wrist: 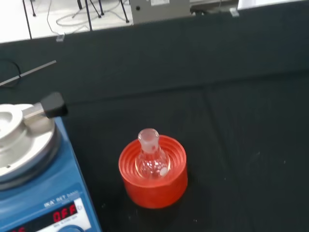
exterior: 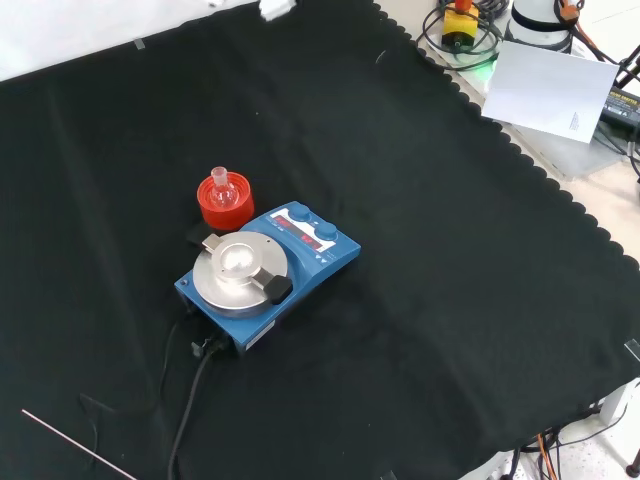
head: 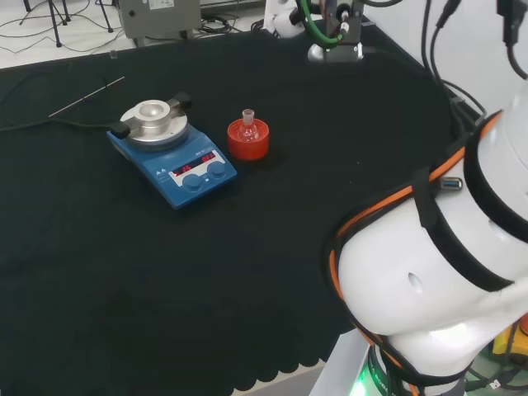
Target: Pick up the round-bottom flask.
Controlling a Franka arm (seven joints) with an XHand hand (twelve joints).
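Flask (head: 248,126) of clear glass, round-bottomed, sits upright in a red ribbed ring stand (head: 248,141) on the black-clothed tabletop (head: 206,272). Nothing touches it. Whether the hand is open or curled cannot be told from these pictures, and it has hold of nothing that can be seen.

From the wrist camera, which looks past the palm, the flask (wrist: 152,157) lies ahead of and below the hand, well apart from it, its short neck pointing up and its bulb nested inside the ring stand (wrist: 153,174). Just beside the stand, with a strip of cloth between them, stands a blue hotplate stirrer (wrist: 34,179) with a round silver top plate and a lit red display.

In the head view the stirrer (head: 172,154) is left of the stand, and the arm's white links (head: 437,280) rise at the right, well clear of both. In the front view the flask (exterior: 223,192) and its stand (exterior: 224,203) sit just above the stirrer (exterior: 268,275), whose black cable (exterior: 190,410) trails toward the lower edge. A thin metal rod (head: 87,96) lies on the cloth beyond the stirrer in the head view.
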